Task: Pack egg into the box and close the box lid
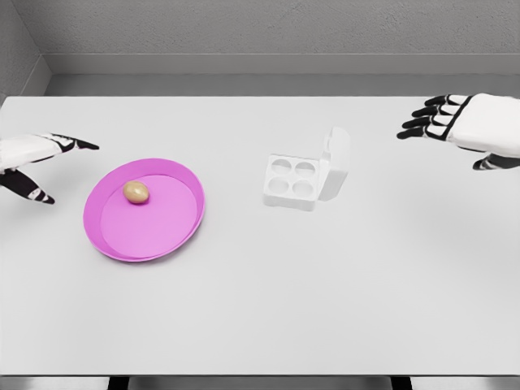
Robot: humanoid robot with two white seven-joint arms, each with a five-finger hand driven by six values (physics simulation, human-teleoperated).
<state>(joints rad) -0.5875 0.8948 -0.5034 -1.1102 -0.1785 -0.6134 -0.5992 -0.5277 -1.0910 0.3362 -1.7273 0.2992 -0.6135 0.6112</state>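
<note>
one egg (pixel 136 192) lay on the pink plate (pixel 175 231), toward its eleven o'clock side, touching nothing else. the plate sat on the white table (pixel 268 317), at about nine o'clock from the table's middle. we saw the white box (pixel 294 181) a little toward one o'clock of the middle, well apart from the plate, with four round hollows showing, all of them bare. its lid (pixel 335 162) stood raised at the box's three o'clock side, tilted back and open. our left hand (pixel 36 158) hung at the nine o'clock edge of the view, near the plate but apart from it, fingers spread and holding nothing. our right hand (pixel 463 126) hovered at two o'clock, well apart from the box, its dark-tipped fingers loosely apart and pointing toward nine o'clock, gripping nothing.
</note>
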